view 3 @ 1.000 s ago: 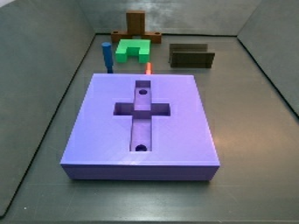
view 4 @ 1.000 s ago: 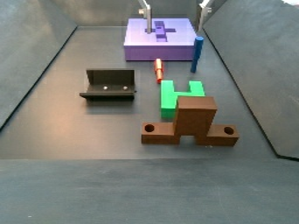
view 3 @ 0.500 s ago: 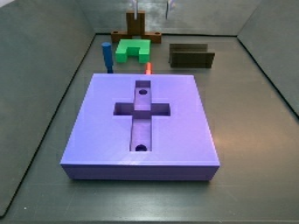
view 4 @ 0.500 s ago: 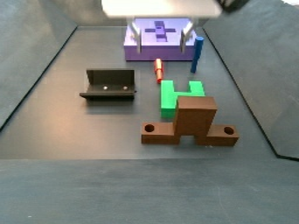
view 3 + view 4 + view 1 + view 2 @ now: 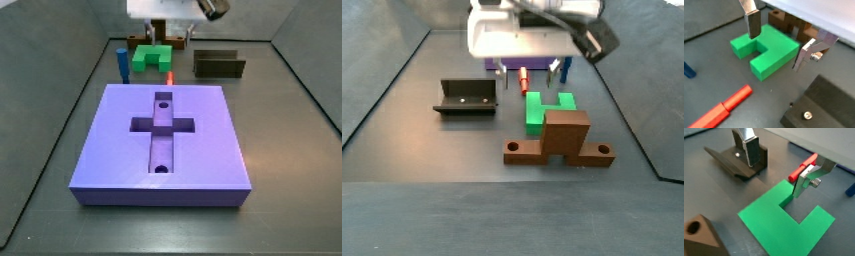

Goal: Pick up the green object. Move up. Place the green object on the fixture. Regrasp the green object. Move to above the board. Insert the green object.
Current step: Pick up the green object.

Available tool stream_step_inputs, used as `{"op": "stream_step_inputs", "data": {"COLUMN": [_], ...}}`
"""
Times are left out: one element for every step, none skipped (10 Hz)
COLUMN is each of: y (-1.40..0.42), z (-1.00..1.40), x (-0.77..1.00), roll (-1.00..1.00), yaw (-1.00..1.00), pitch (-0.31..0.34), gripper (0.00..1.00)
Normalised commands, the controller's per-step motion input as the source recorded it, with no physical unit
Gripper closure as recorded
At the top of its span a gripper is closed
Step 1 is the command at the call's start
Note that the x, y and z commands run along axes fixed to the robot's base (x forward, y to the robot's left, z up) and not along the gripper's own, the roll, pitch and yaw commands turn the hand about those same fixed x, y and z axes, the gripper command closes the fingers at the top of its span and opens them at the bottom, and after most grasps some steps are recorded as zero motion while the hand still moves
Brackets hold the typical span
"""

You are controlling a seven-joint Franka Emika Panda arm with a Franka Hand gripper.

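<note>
gripper (image 5: 783, 44) poised over the green object (image 5: 766, 51), jaws apart and holding nothing; in both wrist views one silver finger (image 5: 752, 20) stands at the block's edge and the other finger (image 5: 807, 179) clear of the block, without visible contact. in a side view the gripper (image 5: 533, 70) hangs beneath the white wrist housing, above the floor between the board (image 5: 513, 63) and the green object (image 5: 545, 108).

green object: u-shaped block lying flat on the dark floor, notch open to one side, seen whole in a wrist view (image 5: 786, 222). in a side view (image 5: 154, 57) it lies beyond the far end of the board (image 5: 163, 142).

fixture (image 5: 466, 97): dark bracket standing on the floor, well apart from the green object; also seen in a side view (image 5: 219, 64) and behind a finger in a wrist view (image 5: 739, 161).

red peg (image 5: 725, 106): lies flat on the floor near the green object, between it and the board (image 5: 523, 80).

blue peg (image 5: 120, 62): upright, just beside the board's far corner.

brown piece (image 5: 564, 139): wooden upright on a base with two holes, touching or just beside the green object on the side away from the board.

board: lavender slab with a cross-shaped recess and two round holes, nothing in the recess.
</note>
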Motion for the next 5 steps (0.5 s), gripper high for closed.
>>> {"op": "stream_step_inputs", "data": {"y": [-0.09,0.0,0.0,0.0,-0.21], "z": [-0.71,-0.58,-0.45,-0.43,-0.13], "x": [-0.13,-0.24,-0.1,-0.15,0.0], "roll": [-0.18,-0.18,-0.13,-0.1,-0.03], "yaw": [0.04,0.03,0.0,0.0,-0.03], "pitch": [-0.053,-0.116,-0.043,-0.041,0.0], "gripper": [0.0,0.0,0.0,0.0,0.0]}}
